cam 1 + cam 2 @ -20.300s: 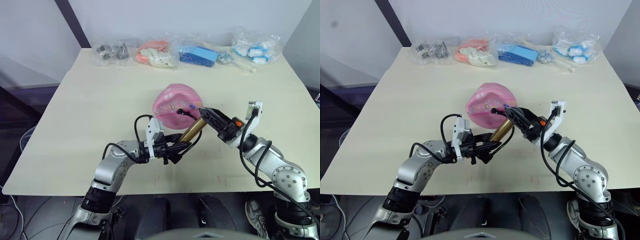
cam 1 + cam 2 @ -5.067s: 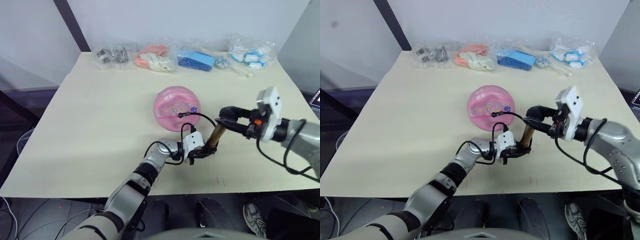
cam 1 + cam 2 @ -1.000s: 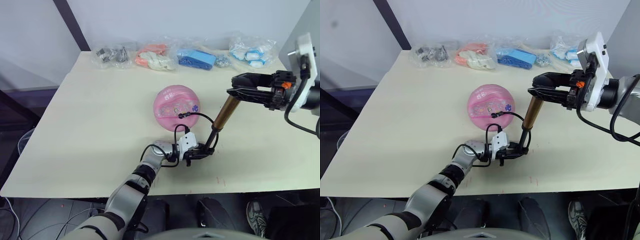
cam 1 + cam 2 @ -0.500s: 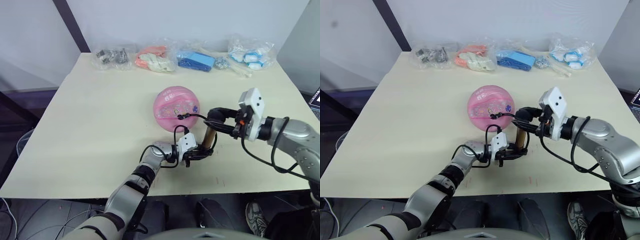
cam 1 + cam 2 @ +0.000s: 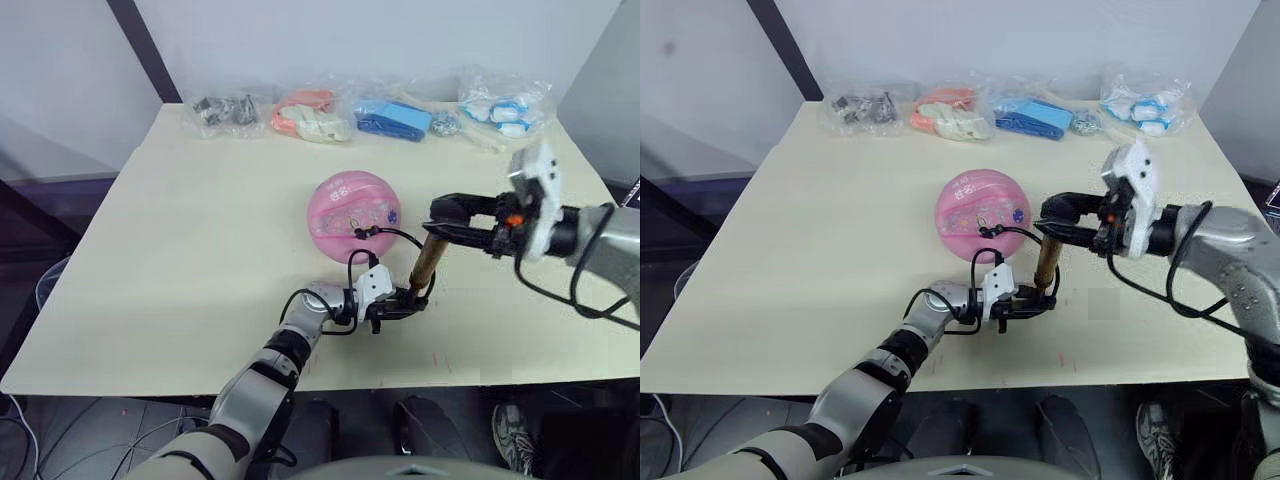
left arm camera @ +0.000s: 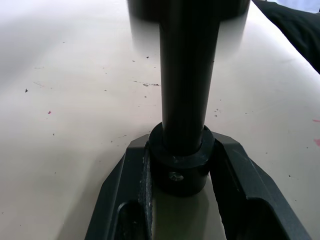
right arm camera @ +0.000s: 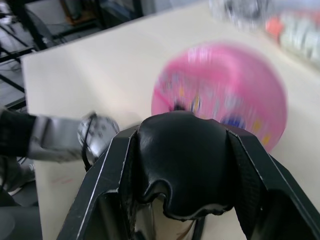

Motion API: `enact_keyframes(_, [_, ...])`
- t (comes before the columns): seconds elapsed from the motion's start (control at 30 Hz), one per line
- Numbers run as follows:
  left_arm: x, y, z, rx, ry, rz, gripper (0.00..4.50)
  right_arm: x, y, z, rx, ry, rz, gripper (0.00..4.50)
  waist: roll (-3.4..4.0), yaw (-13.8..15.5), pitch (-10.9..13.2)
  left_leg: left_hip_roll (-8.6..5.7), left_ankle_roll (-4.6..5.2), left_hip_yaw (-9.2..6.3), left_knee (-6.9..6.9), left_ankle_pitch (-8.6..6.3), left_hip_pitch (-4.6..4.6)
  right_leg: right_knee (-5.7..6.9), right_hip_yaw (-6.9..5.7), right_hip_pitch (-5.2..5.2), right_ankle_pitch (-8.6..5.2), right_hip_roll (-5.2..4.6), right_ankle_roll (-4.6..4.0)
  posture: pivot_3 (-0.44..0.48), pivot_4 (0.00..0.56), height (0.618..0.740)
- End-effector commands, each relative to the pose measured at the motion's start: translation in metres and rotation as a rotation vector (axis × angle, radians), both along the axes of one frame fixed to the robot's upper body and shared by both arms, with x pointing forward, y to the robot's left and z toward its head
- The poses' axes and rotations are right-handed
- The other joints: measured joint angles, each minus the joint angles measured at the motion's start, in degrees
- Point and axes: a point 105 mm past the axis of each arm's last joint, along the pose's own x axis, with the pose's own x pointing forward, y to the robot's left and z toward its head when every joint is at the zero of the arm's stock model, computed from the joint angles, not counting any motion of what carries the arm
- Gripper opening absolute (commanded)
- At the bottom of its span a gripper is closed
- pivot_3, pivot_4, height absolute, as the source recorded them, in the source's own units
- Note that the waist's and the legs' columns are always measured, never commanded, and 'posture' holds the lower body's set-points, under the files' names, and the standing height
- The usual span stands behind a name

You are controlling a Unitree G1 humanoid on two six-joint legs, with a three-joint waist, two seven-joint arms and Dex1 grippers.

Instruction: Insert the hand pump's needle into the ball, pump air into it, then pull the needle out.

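Beside the glossy pink rubber ball (image 5: 352, 215), the hand pump (image 5: 428, 258) shows bronze metal on the matt cream table (image 5: 180, 230).

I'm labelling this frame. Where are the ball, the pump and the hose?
ball (image 5: 345, 208), left eye view, upper pink surface.
pump (image 5: 428, 258), left eye view, gold barrel.
hose (image 5: 408, 236), left eye view, arc near the ball.

The left gripper (image 5: 397, 306) lies low at the table, fingers clamped on the pump's (image 5: 428, 262) base. The right gripper (image 5: 446, 214) reaches in level from the right, fingers closed around the pump's handle.
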Motion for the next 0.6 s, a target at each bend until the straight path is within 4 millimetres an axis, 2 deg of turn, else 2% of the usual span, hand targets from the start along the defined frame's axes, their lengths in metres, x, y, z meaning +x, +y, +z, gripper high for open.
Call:
enact_keyframes(0.03, [-0.014,0.016,-0.033,0.098,0.108,0.015,1.13,-0.006,-0.012,0.043,0.020,-0.112,-0.003,1.96,0.01,-0.01,0.02,0.00,0.00,0.00,0.00,0.00,0.00,0.00,0.00,0.00,0.00,0.00,0.00,0.000,0.150,0.740])
enact_keyframes(0.17, [-0.015,0.016,-0.034,0.098,0.109,0.011,1.13,-0.008,-0.016,0.068,0.043,-0.142,-0.004,1.96,0.11,0.00,0.09,-0.01,0.00,0.01,0.01,0.00,-0.01,0.01,0.00,-0.01,0.00,-0.03,0.00,0.000,0.150,0.740])
enact_keyframes(0.37, [-0.015,0.015,-0.034,0.103,0.105,0.005,1.13,-0.009,-0.016,0.072,0.044,-0.121,-0.005,1.96,0.11,0.05,0.09,0.00,0.00,0.02,0.00,0.00,-0.02,0.01,0.00,-0.01,0.00,-0.08,0.00,0.000,0.150,0.740])
enact_keyframes(0.43, [-0.015,0.015,-0.033,0.102,0.105,0.005,1.13,-0.008,-0.013,0.061,0.028,-0.097,-0.005,1.96,0.11,0.05,0.09,0.00,0.00,0.02,0.00,0.00,-0.02,0.01,0.00,-0.01,0.00,-0.10,0.00,0.000,0.150,0.740])
enact_keyframes(0.6, [-0.014,0.015,-0.033,0.102,0.105,0.007,1.13,-0.009,-0.003,0.015,-0.026,-0.009,0.004,1.96,0.10,0.06,0.06,-0.01,0.00,0.03,0.00,0.00,0.00,0.01,0.00,0.01,0.00,-0.09,0.00,0.000,0.150,0.740])
